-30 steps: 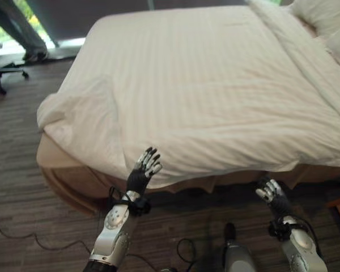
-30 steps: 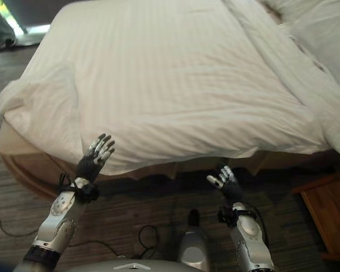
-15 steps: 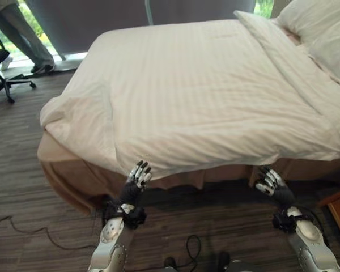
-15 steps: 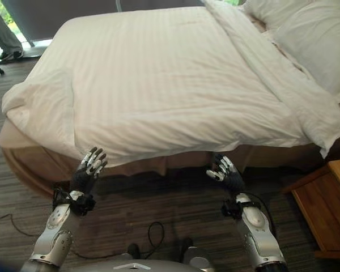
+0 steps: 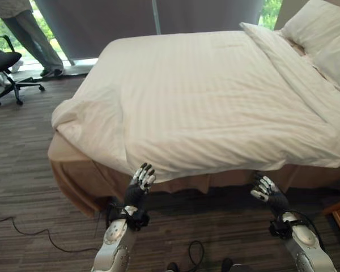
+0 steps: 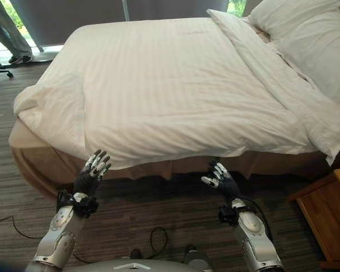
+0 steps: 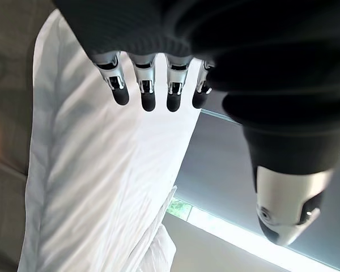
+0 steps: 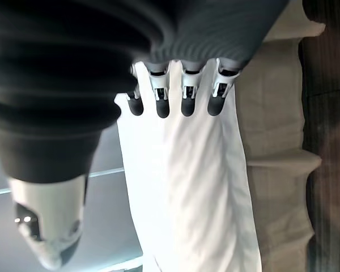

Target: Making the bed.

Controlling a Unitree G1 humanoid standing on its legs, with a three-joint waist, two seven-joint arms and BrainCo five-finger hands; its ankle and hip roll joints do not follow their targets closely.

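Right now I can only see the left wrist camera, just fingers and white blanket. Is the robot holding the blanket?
Observer: No. From the head camera, the left hand hangs open just below the duvet edge, holding nothing.
Operator: What about the other hand?
Observer: The right hand is open too, raised beside the bed's near edge, gripping nothing.
Operator: Is the bed all tidy?
Observer: Mostly smooth, but the duvet's corner at the foot end is bunched and droops over the tan bed skirt.
Operator: Is anybody else there?
Observer: Yes, a person's legs stand past the foot of the bed, next to an office chair.
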